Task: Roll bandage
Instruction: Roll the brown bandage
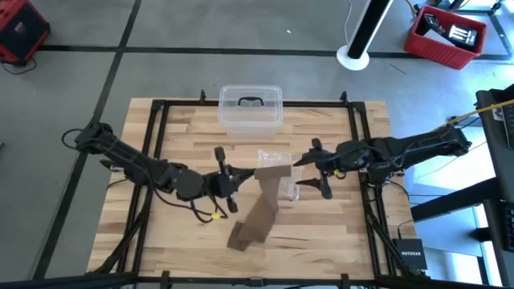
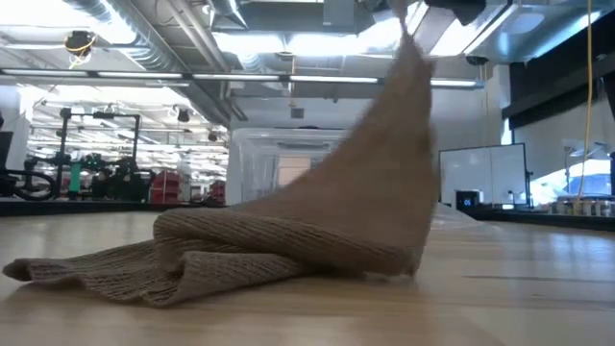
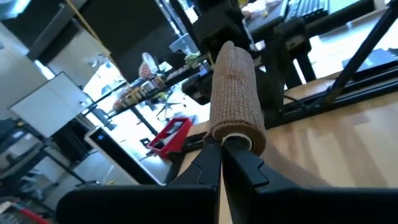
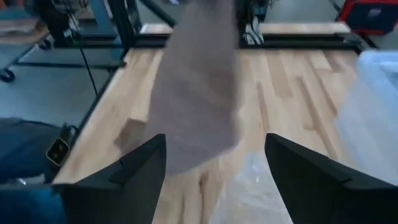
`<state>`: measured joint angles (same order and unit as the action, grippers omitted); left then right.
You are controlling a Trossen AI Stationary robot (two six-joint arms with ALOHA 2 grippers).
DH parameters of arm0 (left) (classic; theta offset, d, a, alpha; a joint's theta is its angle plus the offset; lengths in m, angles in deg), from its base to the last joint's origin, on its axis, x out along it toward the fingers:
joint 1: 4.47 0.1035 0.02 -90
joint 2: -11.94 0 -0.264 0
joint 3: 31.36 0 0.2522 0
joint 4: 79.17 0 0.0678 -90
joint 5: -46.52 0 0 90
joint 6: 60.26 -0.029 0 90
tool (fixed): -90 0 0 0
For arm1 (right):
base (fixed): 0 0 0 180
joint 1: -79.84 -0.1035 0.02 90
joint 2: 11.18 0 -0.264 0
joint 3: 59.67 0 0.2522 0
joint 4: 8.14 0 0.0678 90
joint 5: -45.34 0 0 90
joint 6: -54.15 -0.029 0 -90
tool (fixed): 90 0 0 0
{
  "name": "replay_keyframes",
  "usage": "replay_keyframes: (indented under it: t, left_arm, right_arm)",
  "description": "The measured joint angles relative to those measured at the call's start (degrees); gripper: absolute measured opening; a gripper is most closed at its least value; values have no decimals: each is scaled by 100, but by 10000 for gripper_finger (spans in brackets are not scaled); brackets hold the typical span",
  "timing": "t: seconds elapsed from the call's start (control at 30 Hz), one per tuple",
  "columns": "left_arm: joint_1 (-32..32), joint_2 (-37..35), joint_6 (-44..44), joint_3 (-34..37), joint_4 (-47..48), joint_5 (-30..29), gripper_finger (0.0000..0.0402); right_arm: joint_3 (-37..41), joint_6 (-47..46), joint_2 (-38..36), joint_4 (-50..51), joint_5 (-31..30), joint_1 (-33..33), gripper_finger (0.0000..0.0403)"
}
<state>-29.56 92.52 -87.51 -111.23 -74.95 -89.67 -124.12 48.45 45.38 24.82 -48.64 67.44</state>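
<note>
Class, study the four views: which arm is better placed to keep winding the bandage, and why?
Probably the left. The left gripper is shut on the roll's end, with the bandage trailing down to the table. The right gripper hangs open beside the strip, holding nothing.

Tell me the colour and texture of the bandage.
Dull tan-brown with a ribbed knit weave; the bandage shows it best in the low view.

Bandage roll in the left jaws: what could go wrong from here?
1. The left gripper pinches only the end of the brown fabric bandage roll, so it might slip out or unwind.
2. The bandage's loose tail lies bunched on the wooden table and may wind unevenly.
3. The crinkled clear plastic bag under the strip could get dragged along.
</note>
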Motion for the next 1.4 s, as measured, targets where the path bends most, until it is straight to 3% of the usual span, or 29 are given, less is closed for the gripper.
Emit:
replay_keyframes:
  t: [0.2,0.37,0.57,0.7,0.97,1.4]
  left_arm:
    - [79,0,117,0,14,251,0]
    - [-44,1,368,0,445,259,0]
    - [-137,0,449,5,656,279,0]
    - [-150,2,453,4,696,790,0]
    - [-87,2,410,7,639,891,0]
    - [16,2,565,7,546,903,0]
  right_arm:
    - [16,256,296,166,-5,1,276]
    - [378,448,-14,-34,-4,4,276]
    - [1045,242,-617,-1347,-7,-2,276]
    - [1037,121,-779,-2366,45,-2,276]
    - [1039,117,-487,-2889,401,-89,276]
    - [1039,435,-77,-3322,97,-346,276]
